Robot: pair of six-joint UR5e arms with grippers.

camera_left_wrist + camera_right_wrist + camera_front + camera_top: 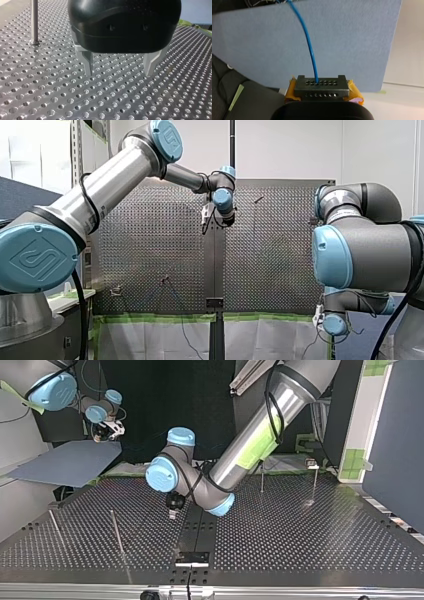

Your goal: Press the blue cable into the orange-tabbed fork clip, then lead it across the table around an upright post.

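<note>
Between the yellow pads of my right gripper [322,87] sits a black perforated block, and the blue cable [308,42] rises out of it, curving away ahead in front of a grey-blue panel; the gripper is shut on the cable. In the top view my right gripper [107,431] hangs off the table at the far left. My left gripper [120,73] hovers just above the perforated table [62,100], its metal fingers [88,62] spread wide with nothing between them. From across the table, my left gripper [172,506] points down near the middle. I cannot make out an orange tab.
An upright post [34,22] stands beside my left gripper. Further thin posts [117,532] [262,477] [314,485] rise from the table, and a small clip fixture [311,464] sits at the top view's far right. The grey-blue panel [70,462] lies past the table's left corner.
</note>
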